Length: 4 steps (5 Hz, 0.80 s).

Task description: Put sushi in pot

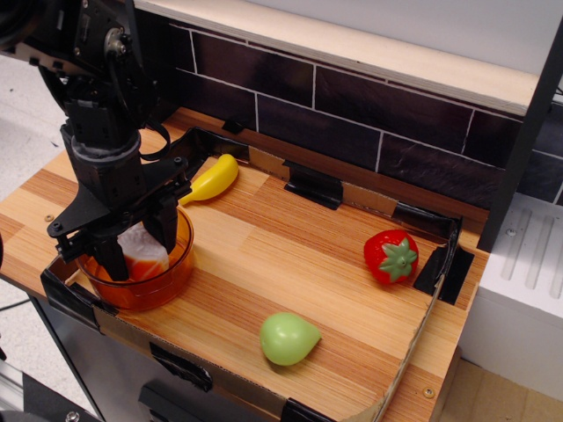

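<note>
Arm upper part cut off by top edge, the gripper [136,251] fingers cover both sides of the sushi [142,252] and the pot [167,277] rear wall behind it, pad contact with sushi unclear, pot floor under the gripper hidden.

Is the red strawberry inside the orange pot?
No, the red toy strawberry sits on the wooden board, far right of the translucent orange plastic pot.
</note>
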Each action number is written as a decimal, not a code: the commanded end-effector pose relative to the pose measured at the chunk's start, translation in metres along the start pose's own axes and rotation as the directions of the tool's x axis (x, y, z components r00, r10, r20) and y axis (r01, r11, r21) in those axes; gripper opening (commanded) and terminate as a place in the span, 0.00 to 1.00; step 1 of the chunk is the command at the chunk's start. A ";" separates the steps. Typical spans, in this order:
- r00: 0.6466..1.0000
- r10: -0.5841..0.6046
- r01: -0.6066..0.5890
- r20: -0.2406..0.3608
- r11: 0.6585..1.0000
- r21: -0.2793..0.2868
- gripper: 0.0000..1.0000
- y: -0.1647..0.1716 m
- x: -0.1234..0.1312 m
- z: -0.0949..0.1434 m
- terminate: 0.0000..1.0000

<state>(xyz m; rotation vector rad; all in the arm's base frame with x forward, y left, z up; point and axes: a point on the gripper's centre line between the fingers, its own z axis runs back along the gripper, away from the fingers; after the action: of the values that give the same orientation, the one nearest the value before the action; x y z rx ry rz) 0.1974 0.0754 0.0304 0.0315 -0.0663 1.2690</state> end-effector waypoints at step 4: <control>0.998 0.058 -0.057 0.000 0.980 -0.193 1.00 -0.010 0.011 0.080 0.00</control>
<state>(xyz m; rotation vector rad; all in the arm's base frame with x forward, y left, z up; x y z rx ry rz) 0.2001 0.0639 0.1014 -0.1315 -0.1551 1.3170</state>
